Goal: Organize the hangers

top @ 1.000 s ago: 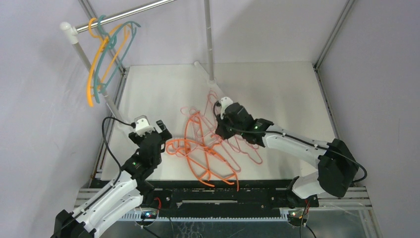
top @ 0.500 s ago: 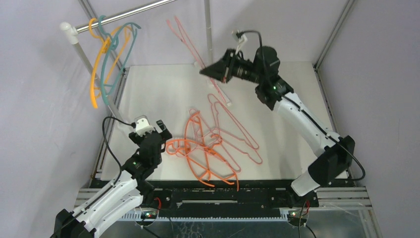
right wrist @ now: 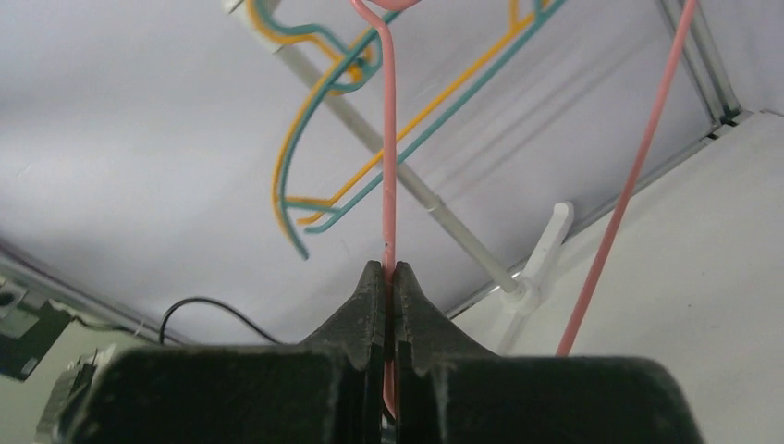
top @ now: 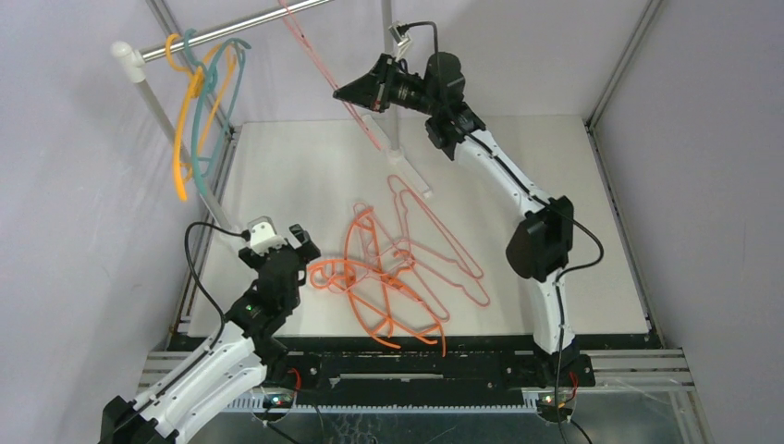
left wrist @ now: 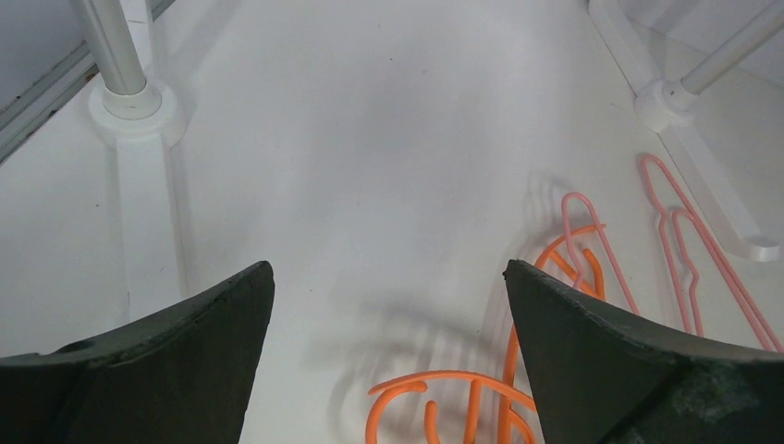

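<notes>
My right gripper (top: 344, 92) (right wrist: 389, 270) is raised high at the back and shut on a pale pink hanger (top: 319, 60) (right wrist: 388, 166), whose hook end reaches up by the silver rail (top: 245, 22). A yellow-orange hanger (top: 189, 111) and a teal hanger (top: 222, 92) hang on the rail's left end; both show in the right wrist view (right wrist: 305, 157). Bright orange hangers (top: 379, 287) (left wrist: 481, 407) and pale pink hangers (top: 444, 254) (left wrist: 693, 250) lie tangled on the white table (top: 277, 176). My left gripper (top: 298, 242) (left wrist: 388, 287) is open and empty, low over the table beside the orange pile's left edge.
White rail posts stand at the left (top: 157, 102) and back centre (top: 390, 74), with white feet on the table (left wrist: 129, 102) (left wrist: 670, 97). Grey walls close in on three sides. A black rail (top: 416, 356) runs along the near edge.
My right gripper has lifted a pale pink hanger from the pile, swung it up and leftward toward the rail. The left arm has stayed put.
</notes>
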